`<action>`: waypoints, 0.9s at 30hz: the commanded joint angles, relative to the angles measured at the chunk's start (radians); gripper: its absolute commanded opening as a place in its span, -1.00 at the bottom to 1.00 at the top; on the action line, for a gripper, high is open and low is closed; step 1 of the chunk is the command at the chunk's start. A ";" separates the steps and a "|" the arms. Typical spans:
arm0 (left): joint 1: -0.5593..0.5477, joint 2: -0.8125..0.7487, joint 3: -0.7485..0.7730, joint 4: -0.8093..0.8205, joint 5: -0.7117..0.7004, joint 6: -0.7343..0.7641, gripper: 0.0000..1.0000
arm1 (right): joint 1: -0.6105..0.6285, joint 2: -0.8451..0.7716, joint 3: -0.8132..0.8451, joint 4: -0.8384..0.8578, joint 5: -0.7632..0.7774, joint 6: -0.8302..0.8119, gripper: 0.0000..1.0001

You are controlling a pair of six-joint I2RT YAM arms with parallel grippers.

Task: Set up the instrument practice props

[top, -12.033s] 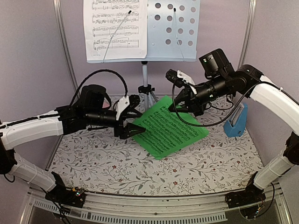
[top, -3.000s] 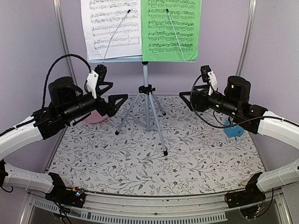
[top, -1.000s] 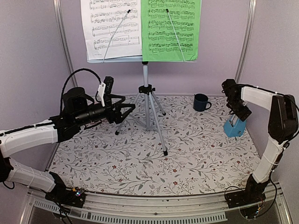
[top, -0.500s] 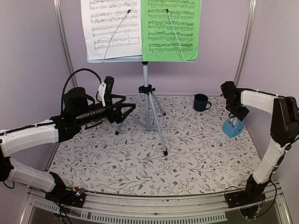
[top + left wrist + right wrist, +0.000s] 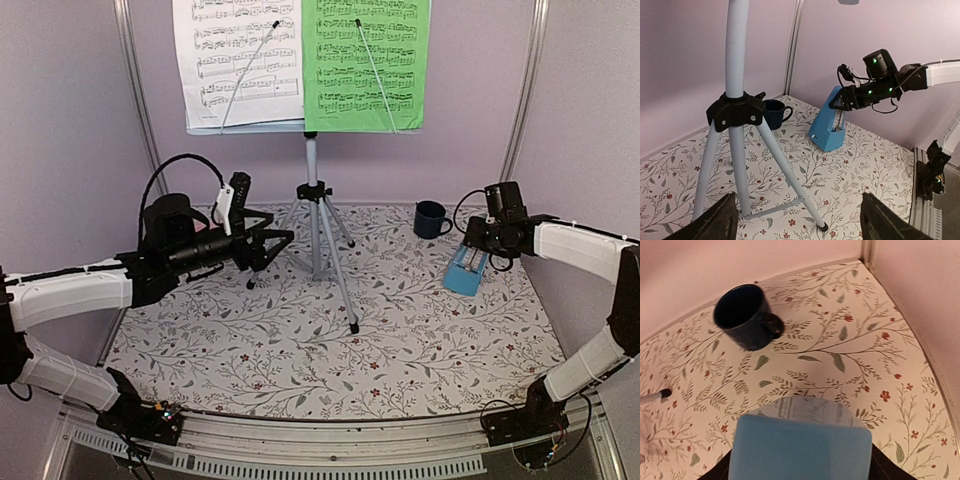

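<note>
Metronome (image 5: 464,272), smooth blue pyramid, gripped by right hand (image 5: 478,244), left hand (image 5: 272,248) wide

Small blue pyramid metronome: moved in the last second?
Yes. The small blue pyramid metronome has shifted left, closer to the dark blue mug, and now sits tilted in the right gripper.

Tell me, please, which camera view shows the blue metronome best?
The left wrist view: the blue metronome appears whole and tilted, the right gripper clasping its top. The top external view shows it small, partly under that gripper. The right wrist view shows only a blurred blue block, close up.
</note>
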 commanded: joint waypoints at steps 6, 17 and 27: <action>-0.037 0.054 -0.028 0.065 0.000 0.066 0.68 | 0.024 -0.140 -0.029 0.246 -0.679 -0.354 -0.05; -0.115 0.105 -0.100 0.157 0.031 0.148 0.64 | 0.098 -0.208 -0.053 0.191 -1.050 -0.528 -0.28; -0.222 0.198 -0.162 0.260 0.050 0.256 0.56 | 0.166 -0.290 -0.100 0.185 -1.202 -0.587 -0.41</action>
